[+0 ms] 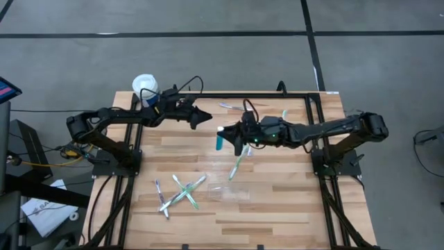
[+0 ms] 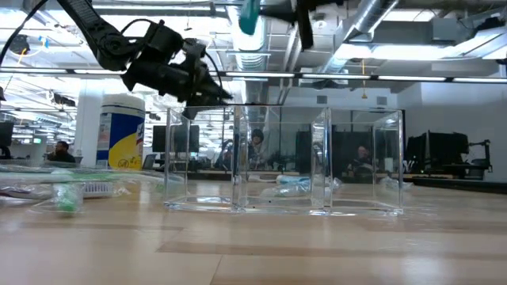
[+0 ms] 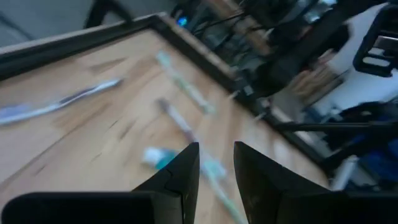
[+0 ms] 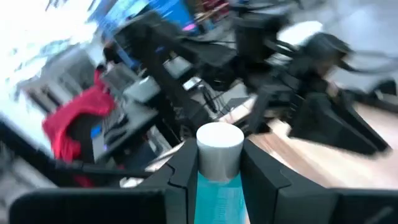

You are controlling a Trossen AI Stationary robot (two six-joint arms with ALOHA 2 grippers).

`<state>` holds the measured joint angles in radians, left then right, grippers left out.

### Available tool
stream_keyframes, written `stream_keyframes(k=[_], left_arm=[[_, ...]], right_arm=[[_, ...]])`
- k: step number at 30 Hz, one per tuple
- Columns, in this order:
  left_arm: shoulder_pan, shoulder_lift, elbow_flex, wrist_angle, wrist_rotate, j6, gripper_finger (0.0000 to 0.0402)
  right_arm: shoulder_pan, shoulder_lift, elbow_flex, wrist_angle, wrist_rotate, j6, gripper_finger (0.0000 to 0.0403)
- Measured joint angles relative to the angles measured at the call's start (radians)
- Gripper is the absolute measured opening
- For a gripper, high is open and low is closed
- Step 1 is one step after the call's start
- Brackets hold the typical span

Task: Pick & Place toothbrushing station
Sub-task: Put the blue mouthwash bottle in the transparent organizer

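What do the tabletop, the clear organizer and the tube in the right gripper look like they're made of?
Tabletop: wood, probably butcher-block; jointed light planks with grain, matte.
Clear organizer: likely acrylic or a similar hard plastic; transparent, glossy walls with bright edges.
Teal tube, held in the right gripper: seemingly smooth plastic, with a white cap.

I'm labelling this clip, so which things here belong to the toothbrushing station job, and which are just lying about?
Belongs to the job:
- teal tube, held in the right end effector
- clear plastic holder
- toothbrushes

Just lying about:
- white-capped canister with yellow label
- left end effector, empty, waiting above the table
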<state>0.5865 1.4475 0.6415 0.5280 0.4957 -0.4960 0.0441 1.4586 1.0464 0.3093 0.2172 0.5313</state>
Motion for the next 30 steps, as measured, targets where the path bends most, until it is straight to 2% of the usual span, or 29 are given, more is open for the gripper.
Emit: stream_keyframes(k=[3,6,11,16,19,23,27,30], left_arm=[[-0.015,-0.021,0.0,0.067,0.008,-0.028,0.0094],[-0.037,-0.07,0.0,0.113,-0.019,0.011,0.0094],[-0.084,-0.173,0.0,0.125,-0.102,0.109,0.0094],[-0.159,-0.252,0.0,0.117,-0.217,0.136,0.0094],[-0.22,-0.271,0.0,0.118,-0.294,0.189,0.0094],[-0.29,-0.257,0.0,0.113,-0.401,0.236,0.0094],[-0.338,-0.219,0.0,0.105,-0.448,0.262,0.0094],[-0.363,-0.184,0.0,0.103,-0.468,0.261,0.0094]], right_arm=[[0.046,0.0,0.071,-0.101,-0.006,-0.094,0.0079],[0.129,0.0,0.139,-0.208,0.019,-0.188,0.0079],[0.301,0.0,0.2,-0.337,0.168,-0.309,0.0079],[0.437,0.018,0.14,-0.342,0.333,-0.24,0.0079],[0.48,0.047,0.063,-0.287,0.36,-0.177,0.0079],[0.489,0.101,-0.047,-0.074,0.365,-0.14,0.0079],[0.468,0.15,-0.116,0.08,0.348,-0.138,0.0079],[0.449,0.184,-0.139,0.124,0.315,-0.138,0.0079]])
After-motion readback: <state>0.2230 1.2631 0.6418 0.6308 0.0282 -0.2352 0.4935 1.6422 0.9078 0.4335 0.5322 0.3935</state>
